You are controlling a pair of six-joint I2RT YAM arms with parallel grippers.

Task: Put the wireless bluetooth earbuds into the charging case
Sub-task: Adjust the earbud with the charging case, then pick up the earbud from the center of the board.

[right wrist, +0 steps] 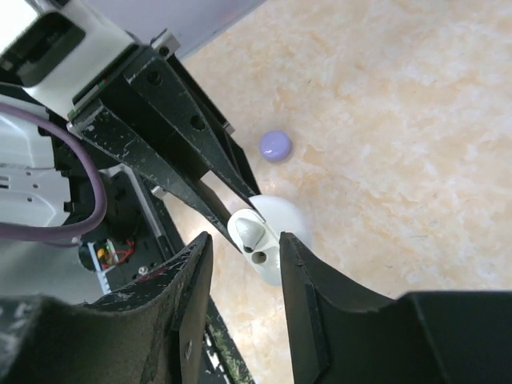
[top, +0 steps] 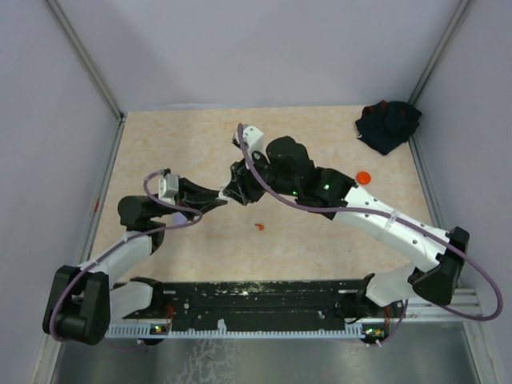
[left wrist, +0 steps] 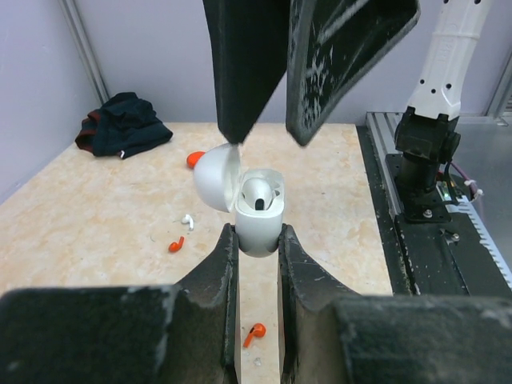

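Worry is my narrowly parted, empty right gripper clipping the lid and popping the white earbud from the mid-frame charging case my left gripper clamps.

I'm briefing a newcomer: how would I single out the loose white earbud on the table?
In the left wrist view, find the dark cloth at the far left of the table. Nearer, past the orange disc, lies the white earbud; the neighbouring earbud is orange.
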